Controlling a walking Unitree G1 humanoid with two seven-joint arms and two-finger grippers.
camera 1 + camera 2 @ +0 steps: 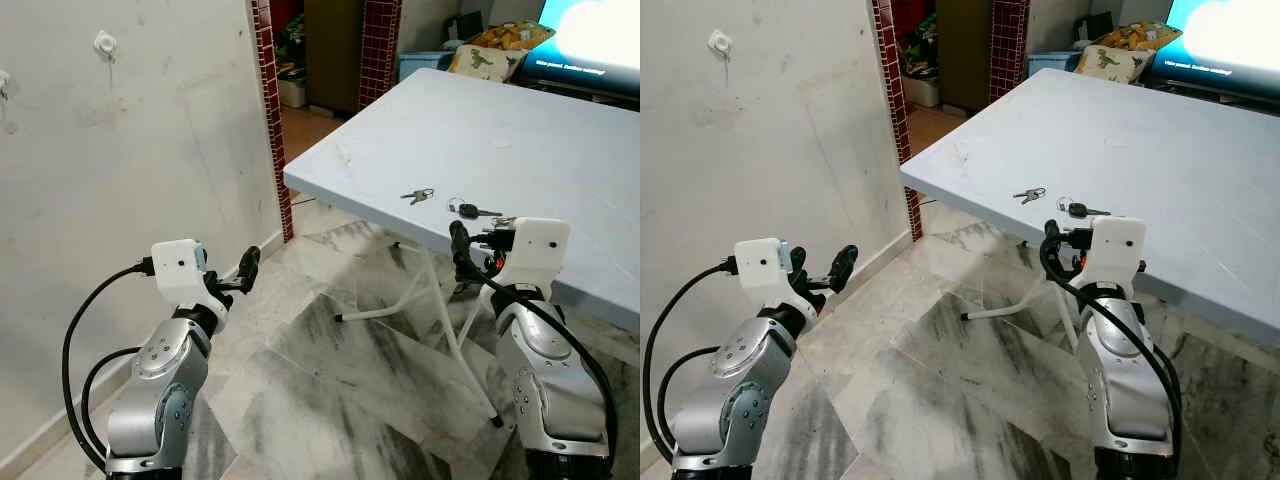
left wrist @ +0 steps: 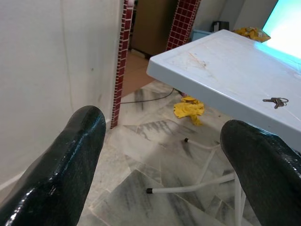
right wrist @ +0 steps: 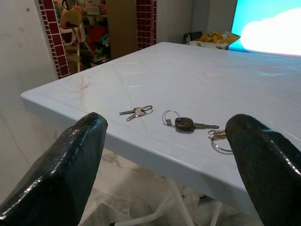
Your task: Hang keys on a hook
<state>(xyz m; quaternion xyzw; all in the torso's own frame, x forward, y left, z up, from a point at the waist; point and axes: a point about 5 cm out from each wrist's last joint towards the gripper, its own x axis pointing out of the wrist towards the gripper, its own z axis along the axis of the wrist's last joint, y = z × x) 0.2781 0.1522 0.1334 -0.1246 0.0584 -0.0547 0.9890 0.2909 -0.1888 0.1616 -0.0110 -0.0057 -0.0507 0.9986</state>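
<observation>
Three sets of keys lie near the front edge of a pale blue table (image 1: 540, 130): a small silver pair (image 1: 417, 196), a black-headed key on a ring (image 1: 470, 210), and a further ring of keys (image 3: 218, 140) closest to my right wrist. My right gripper (image 3: 164, 160) is open and empty, held just before the table's front edge above the level of the keys. A small white hook (image 1: 105, 44) is fixed high on the wall to the left. Below that wall, a little above table height, my left gripper (image 2: 164, 155) is open and empty.
A red brick pillar (image 1: 268, 100) ends the white wall beside a doorway. White folding legs (image 1: 400, 300) stand under the table, with a yellow cloth (image 2: 189, 107) on the marble floor. Behind the table are a lit screen (image 1: 600, 30) and a cushion (image 1: 485, 60).
</observation>
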